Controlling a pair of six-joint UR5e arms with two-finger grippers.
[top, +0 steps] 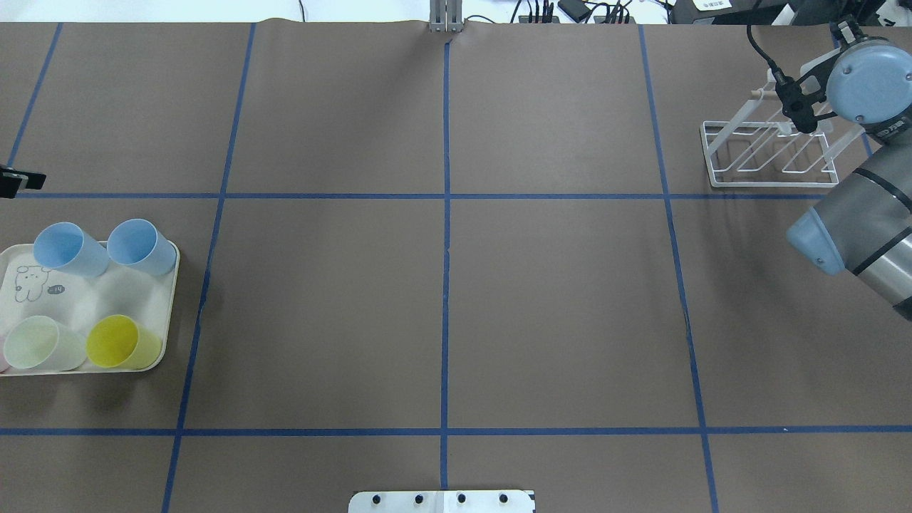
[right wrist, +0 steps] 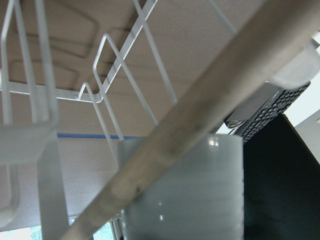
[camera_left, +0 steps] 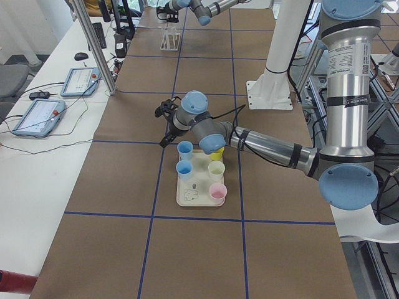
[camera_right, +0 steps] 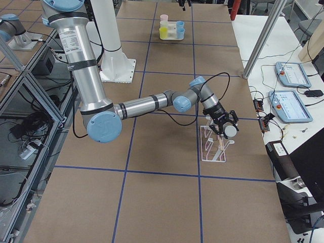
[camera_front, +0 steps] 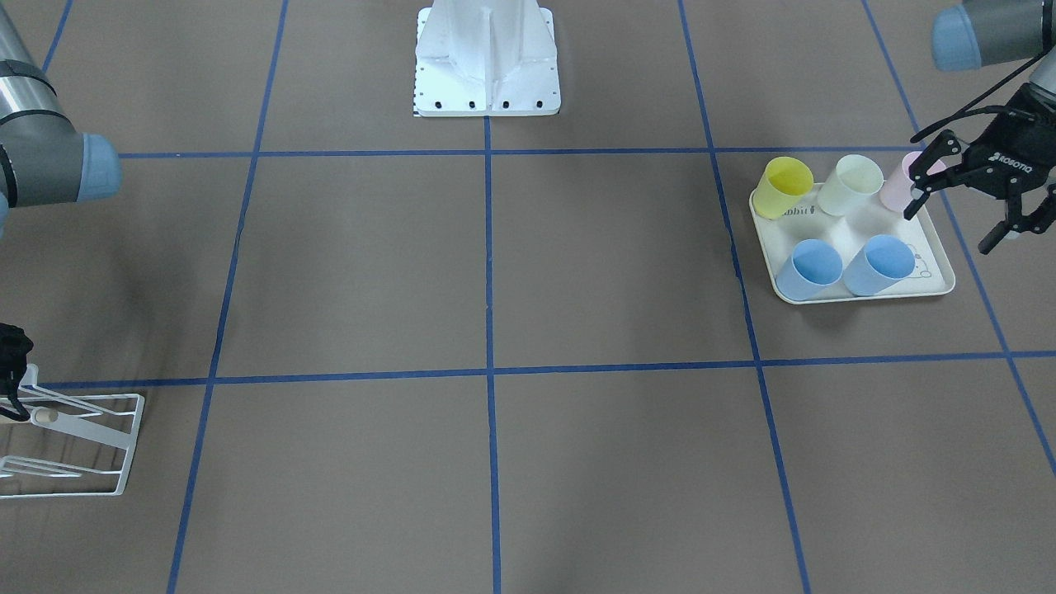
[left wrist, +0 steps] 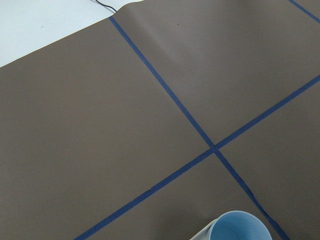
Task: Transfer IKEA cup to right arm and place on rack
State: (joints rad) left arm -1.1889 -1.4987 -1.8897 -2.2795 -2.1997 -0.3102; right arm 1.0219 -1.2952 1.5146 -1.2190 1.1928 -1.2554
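Rack (camera_front: 132,445) beside right gripper (top: 799,110), whose grip I cannot tell; "ROBOTIQ" left gripper (camera_front: 949,230) gapes empty by "abbit" tray (camera_front: 934,276).

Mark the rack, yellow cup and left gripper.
rack (top: 773,185), overhead view, base rail nearest the robot.
yellow cup (camera_front: 784,188), front-facing view, middle of the cup's side.
left gripper (camera_front: 949,230), front-facing view, midway between its open fingertips.
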